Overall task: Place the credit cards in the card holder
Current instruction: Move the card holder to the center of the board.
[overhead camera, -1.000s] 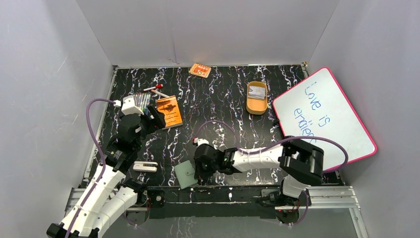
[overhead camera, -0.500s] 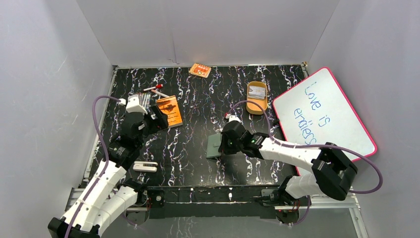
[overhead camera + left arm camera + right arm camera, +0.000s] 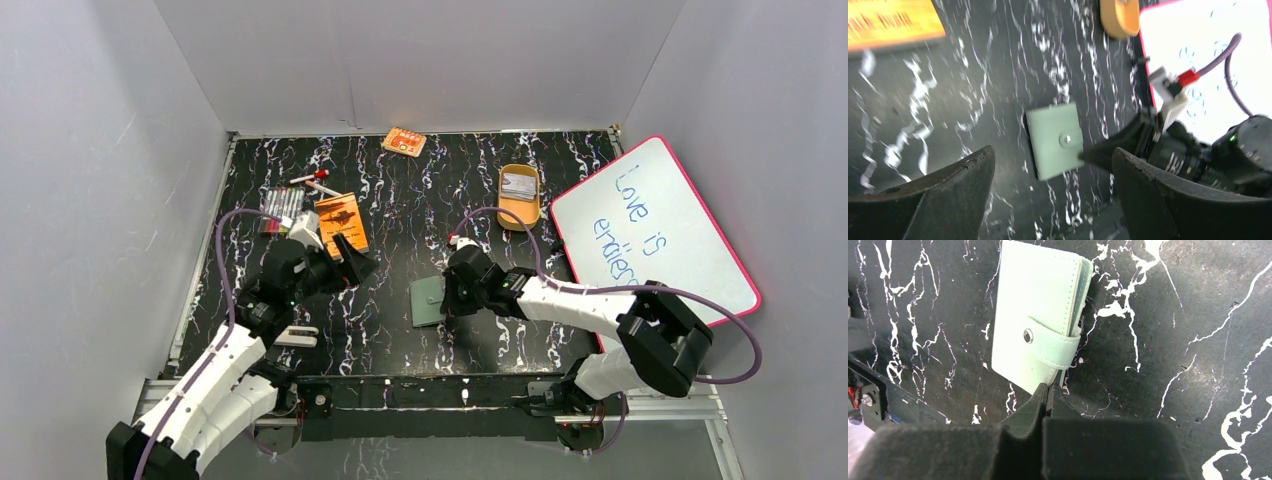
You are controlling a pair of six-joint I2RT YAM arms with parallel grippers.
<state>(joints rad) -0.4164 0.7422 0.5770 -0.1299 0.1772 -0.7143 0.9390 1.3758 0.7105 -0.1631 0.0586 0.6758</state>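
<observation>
Right wrist view: is the holder (image 3: pixel 1033 315) open yet?

— No. It lies on the surface (image 3: pixel 1198 315), folded, with its tab snapped, and I see no card in it. The right gripper (image 3: pixel 1048 390) is clenched, its tips touching the holder's near edge just under the tab. Whether they pinch any of the cover, I cannot tell.

— And the cards (image 3: pixel 519 183)?

— Well apart from it. In the top view, what I take for them is a pale piece lying in the tray (image 3: pixel 519 218), far right.

— The left gripper (image 3: pixel 350 262)?

— Released, jaws wide, grasping nothing, just beside the booklet (image 3: pixel 342 222).

— So nothing is done?

— None of it, I judge. Unsnapping, opening, fetching the cards and sliding them in are all left.

— Any writing?

— The board (image 3: pixel 680 230) reads "Love is" in blue. A second line starts "endle", and the right arm hides its end. The booklet's dark print is too small to read. The holder shows no brand.
</observation>
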